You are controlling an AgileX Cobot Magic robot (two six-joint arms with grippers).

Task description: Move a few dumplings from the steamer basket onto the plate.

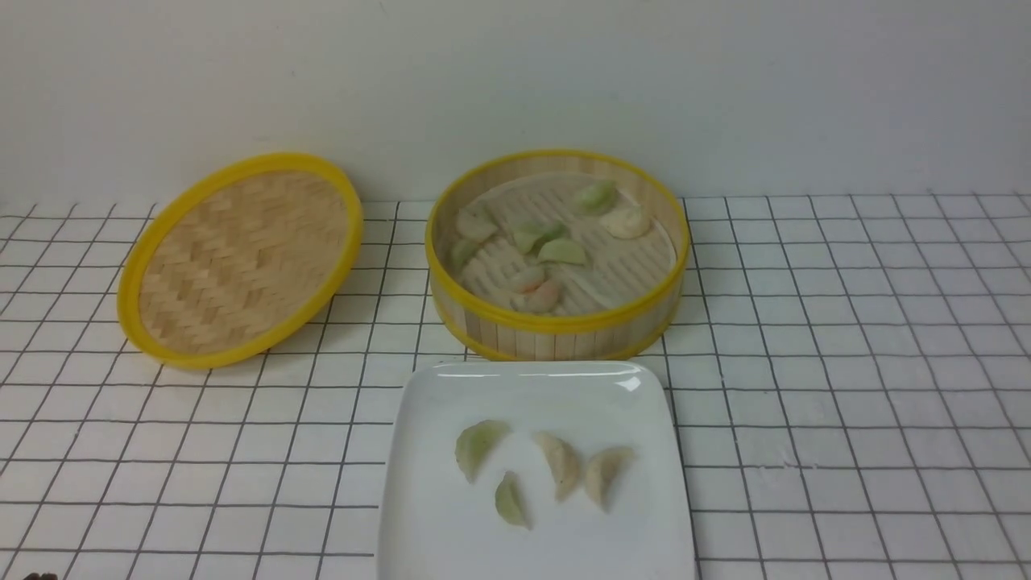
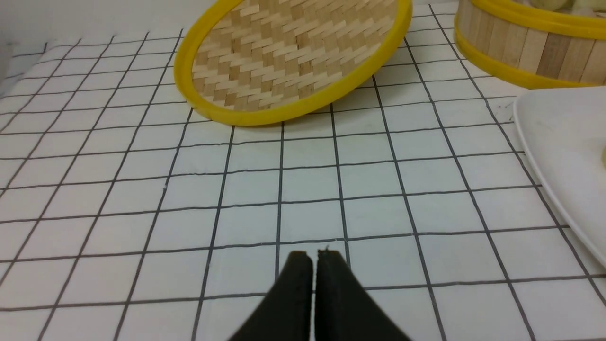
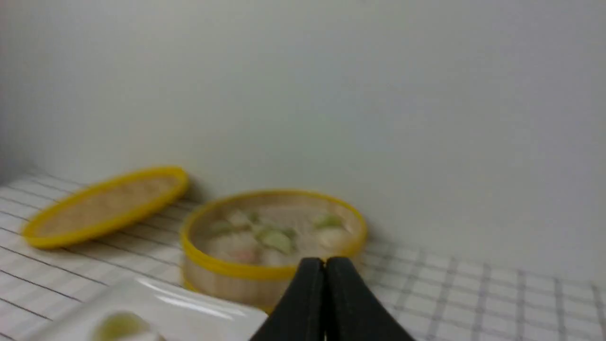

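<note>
The steamer basket (image 1: 556, 326) stands at the back centre with several dumplings (image 1: 561, 252) on its slatted floor. The white square plate (image 1: 532, 387) lies in front of it and holds several dumplings (image 1: 477, 445), pale green and cream. Neither arm shows in the front view. My left gripper (image 2: 313, 255) is shut and empty, low over the checked cloth, left of the plate (image 2: 558, 142). My right gripper (image 3: 325, 260) is shut and empty, raised, with the basket (image 3: 227, 279) and plate (image 3: 189, 312) blurred beyond it.
The shallow woven bamboo lid (image 1: 242, 258) leans at the back left; it also shows in the left wrist view (image 2: 293, 57). A white cloth with a black grid (image 1: 846, 387) covers the table. A plain wall stands close behind.
</note>
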